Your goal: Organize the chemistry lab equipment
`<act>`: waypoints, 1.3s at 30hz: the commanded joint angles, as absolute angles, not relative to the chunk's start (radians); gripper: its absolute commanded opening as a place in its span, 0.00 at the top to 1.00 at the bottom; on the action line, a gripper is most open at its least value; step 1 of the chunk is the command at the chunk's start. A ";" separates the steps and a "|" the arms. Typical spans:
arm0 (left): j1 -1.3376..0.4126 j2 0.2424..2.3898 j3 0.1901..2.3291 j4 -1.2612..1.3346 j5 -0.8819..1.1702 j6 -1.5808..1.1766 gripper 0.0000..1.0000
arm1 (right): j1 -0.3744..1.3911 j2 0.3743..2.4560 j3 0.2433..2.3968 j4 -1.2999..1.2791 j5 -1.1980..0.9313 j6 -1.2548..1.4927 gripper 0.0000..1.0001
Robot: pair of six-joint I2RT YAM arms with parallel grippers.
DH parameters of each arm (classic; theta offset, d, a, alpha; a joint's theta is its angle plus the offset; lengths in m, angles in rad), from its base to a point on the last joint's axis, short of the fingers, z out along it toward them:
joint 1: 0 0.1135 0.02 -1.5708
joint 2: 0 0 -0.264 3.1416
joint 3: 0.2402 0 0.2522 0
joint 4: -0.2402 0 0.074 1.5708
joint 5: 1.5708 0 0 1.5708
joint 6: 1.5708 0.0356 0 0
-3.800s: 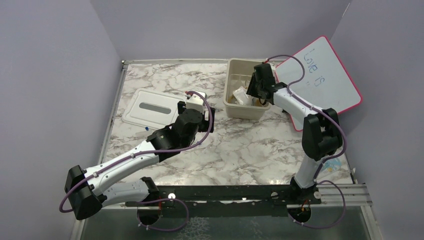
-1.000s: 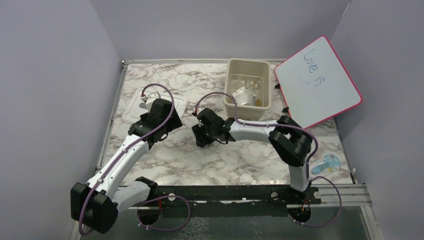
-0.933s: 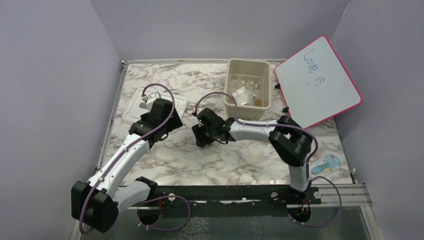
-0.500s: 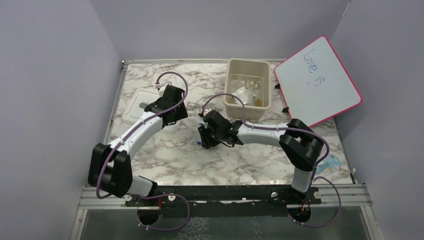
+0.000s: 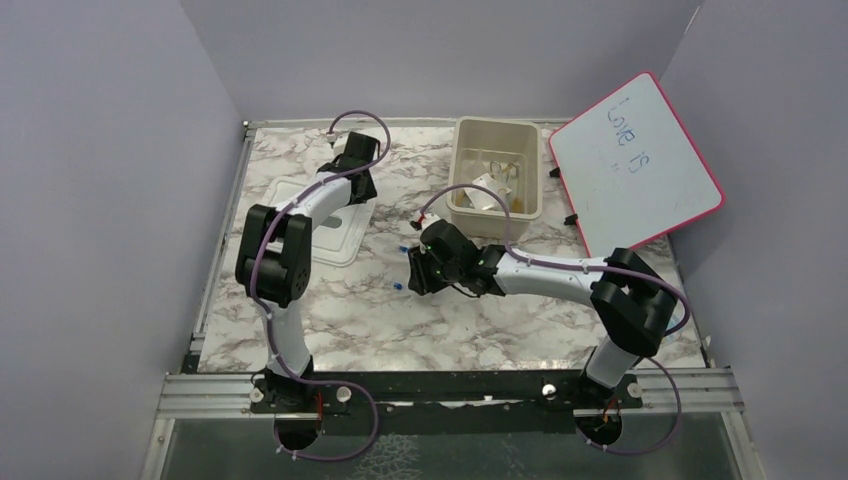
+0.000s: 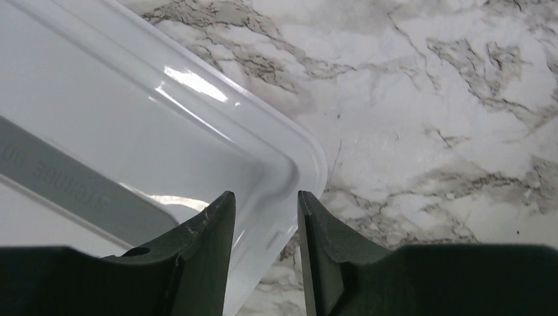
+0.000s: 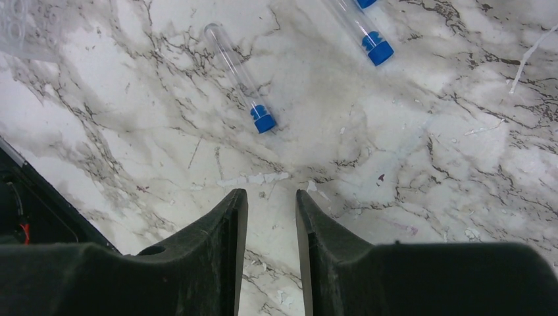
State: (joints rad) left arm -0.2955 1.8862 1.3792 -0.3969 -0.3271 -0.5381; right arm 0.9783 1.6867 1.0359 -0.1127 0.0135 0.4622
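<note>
Two thin clear tubes with blue caps lie on the marble: one [image 7: 240, 76] just ahead of my right gripper [image 7: 271, 192], the other [image 7: 363, 31] farther off to the right. Seen from above, the nearer tube [image 5: 398, 287] lies left of the right gripper [image 5: 421, 272]. That gripper is open by a narrow gap, with only bare marble between its fingers. A clear plastic packet [image 7: 18, 26] shows at the upper left. My left gripper [image 6: 263, 197] hangs over the white lid's corner [image 6: 289, 164], jaws partly open and astride its rim. It shows from above as the left gripper [image 5: 356, 165].
The beige tub [image 5: 462, 170] stands at the back, holding packets and small items. A pink-framed whiteboard [image 5: 635, 160] leans at the back right. The white lid [image 5: 335, 235] lies flat at the left. Grey walls close in the table on three sides.
My left arm has swung away from me to the lid's far right corner and its jaws have narrowed. The right gripper has moved left and nearer, its jaws closing in too.
</note>
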 commanded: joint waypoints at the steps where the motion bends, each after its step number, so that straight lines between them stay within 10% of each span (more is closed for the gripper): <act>1: -0.274 1.989 1.498 -0.379 -0.399 -0.546 0.58 | 0.985 1.650 1.025 -0.096 0.018 0.482 0.63; 27: -0.240 2.136 1.557 -0.319 -0.136 -0.359 0.67 | 0.984 1.701 1.032 -0.098 -0.028 0.465 0.63; 39: -0.228 1.876 1.491 -0.472 -0.218 -0.404 0.33 | 1.004 1.879 1.183 -0.167 -0.004 0.333 0.52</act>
State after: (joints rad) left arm -0.2375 2.0403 1.5143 -0.3660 -0.1921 -0.4000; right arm 0.9859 1.8442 1.1282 -0.1581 -0.0093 0.3916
